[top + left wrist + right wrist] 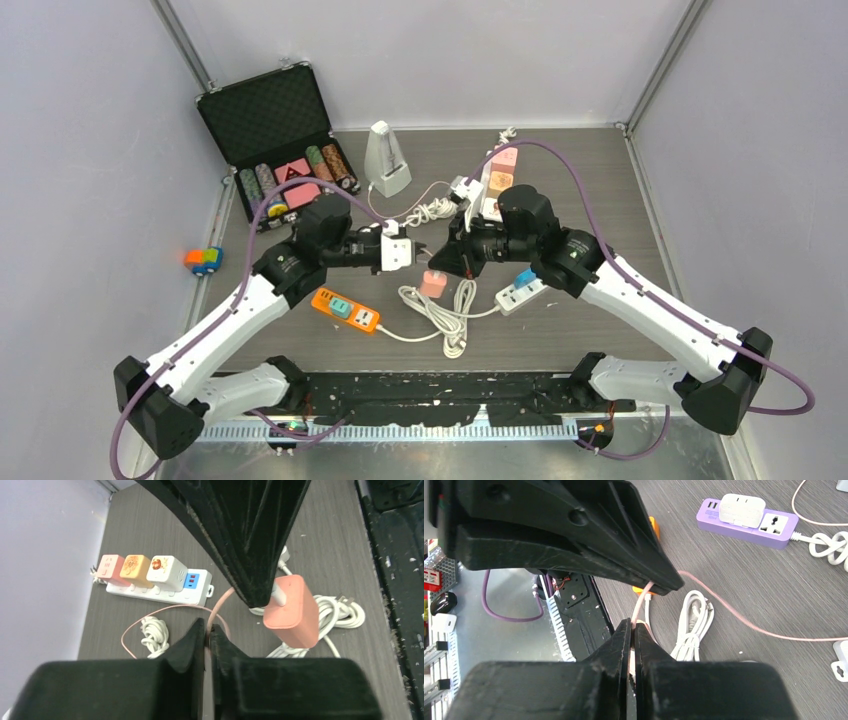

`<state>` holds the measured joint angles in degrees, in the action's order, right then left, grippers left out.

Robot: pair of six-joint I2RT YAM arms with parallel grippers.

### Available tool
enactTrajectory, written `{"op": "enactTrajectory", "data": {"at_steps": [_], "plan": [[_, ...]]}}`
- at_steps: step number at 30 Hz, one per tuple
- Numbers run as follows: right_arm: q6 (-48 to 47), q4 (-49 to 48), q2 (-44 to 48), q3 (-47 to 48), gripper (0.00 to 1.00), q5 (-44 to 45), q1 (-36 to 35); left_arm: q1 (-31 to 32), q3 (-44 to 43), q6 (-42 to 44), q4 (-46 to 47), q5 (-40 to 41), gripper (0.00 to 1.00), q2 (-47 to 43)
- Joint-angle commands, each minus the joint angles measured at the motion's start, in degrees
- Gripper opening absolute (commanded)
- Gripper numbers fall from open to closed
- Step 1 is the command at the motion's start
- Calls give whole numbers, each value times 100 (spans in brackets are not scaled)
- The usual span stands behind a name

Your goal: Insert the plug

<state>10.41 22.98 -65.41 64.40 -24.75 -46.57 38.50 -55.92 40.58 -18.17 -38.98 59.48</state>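
A thin pink cable runs from a pink charger block, which hangs in the air above white cords. The block also shows in the left wrist view, just under the right gripper's black fingers. My left gripper is shut on the pink cable. My right gripper is shut on the same cable, tip to tip with the left one. In the top view the left gripper and the right gripper meet above the block.
An orange power strip lies front left and a white strip with a blue plug to the right. A white strip with cube adapters lies at the back. A purple strip with a white adapter, a coiled white cord and a chip case are also there.
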Motion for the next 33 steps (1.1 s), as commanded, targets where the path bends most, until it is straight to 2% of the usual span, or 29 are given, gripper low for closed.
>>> {"op": "enactTrajectory", "data": {"at_steps": [1, 6, 8, 9, 10, 11, 12, 13, 15, 17, 21, 27, 31, 33], "plan": [[-101, -132, -18, 276, 6, -123, -52, -9, -193, -334, 595, 353, 0, 174], [-54, -57, -115, 347, 6, -86, -69, -8, 40, -386, 1128, 718, 0, -19], [-40, -1, -167, 394, 13, 3, -76, -9, 195, -349, 1316, 951, 0, -145], [-44, 36, -194, 404, 23, 108, -84, -9, 248, -328, 1377, 1074, 0, -215], [-55, 55, -206, 417, 29, 167, -90, -9, 288, -292, 1398, 1177, 0, -299], [-87, 66, -211, 421, 45, 279, -99, -9, 325, -236, 1403, 1235, 0, -385], [-99, 61, -201, 390, 53, 362, -131, -8, 358, -182, 1404, 1296, 0, -459], [-162, -5, -161, 363, 66, 554, -159, -9, 387, -151, 1408, 1356, 0, -538], [-349, -141, -68, 246, 80, 807, -255, -4, 442, -58, 1361, 1472, 0, -689], [-491, -318, 32, 120, 88, 911, -324, -7, 502, 112, 1268, 1505, 0, -838], [-814, -574, 76, -76, 92, 956, -365, -7, 516, 372, 1002, 1585, 0, -1011], [-1320, -541, -284, 102, 91, 919, -602, -8, 437, 485, 695, 1568, 0, -1132], [-1421, -522, -546, 240, 87, 887, -737, -9, 446, 538, 602, 1520, 0, -1206], [-1356, -516, -680, 319, 80, 877, -754, -7, 421, 576, 516, 1493, 0, -1217]]}}
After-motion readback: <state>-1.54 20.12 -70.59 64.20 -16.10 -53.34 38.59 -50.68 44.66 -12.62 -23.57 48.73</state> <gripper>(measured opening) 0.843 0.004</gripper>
